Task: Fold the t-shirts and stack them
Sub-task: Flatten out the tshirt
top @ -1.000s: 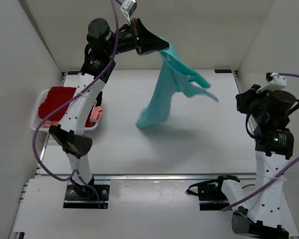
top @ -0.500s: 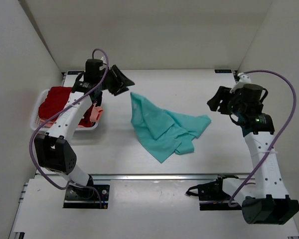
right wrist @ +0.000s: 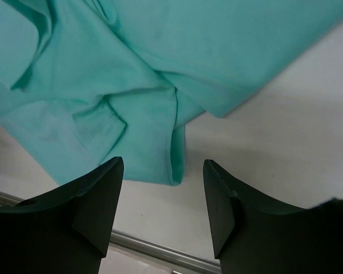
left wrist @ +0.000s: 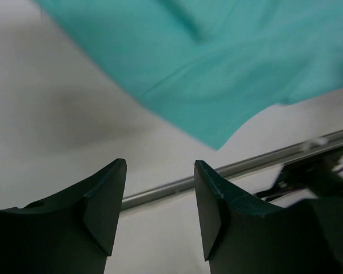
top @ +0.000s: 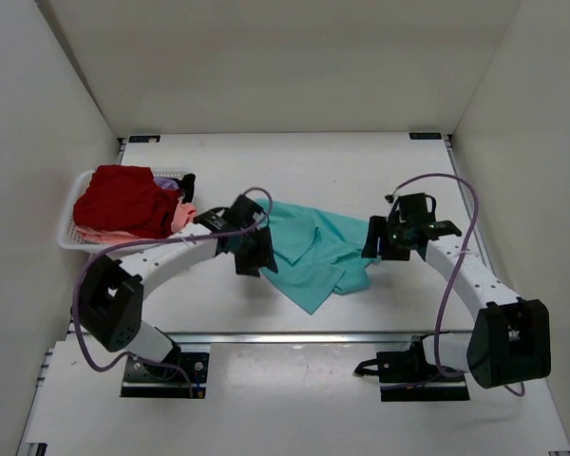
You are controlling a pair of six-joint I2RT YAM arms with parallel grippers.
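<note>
A teal t-shirt (top: 318, 252) lies crumpled on the table's middle, and neither gripper holds it. My left gripper (top: 256, 258) hangs low at its left edge, open. In the left wrist view its jaws (left wrist: 160, 171) frame bare table, with the teal cloth (left wrist: 206, 63) beyond the tips. My right gripper (top: 372, 245) is low at the shirt's right edge, also open. The right wrist view shows the gripper (right wrist: 163, 171) over bare table, just short of a folded hem of the teal shirt (right wrist: 131, 85). A dark red t-shirt (top: 123, 198) and a salmon pink one (top: 179, 217) lie in the basket.
The white mesh basket (top: 68, 233) sits at the table's left edge. A metal rail (top: 313, 334) runs along the near edge of the table. White walls close in the back and both sides.
The teal shirt, held high at the back by my left gripper, now lies dropped on the table. Both grippers have opened and come down to either side of it.
</note>
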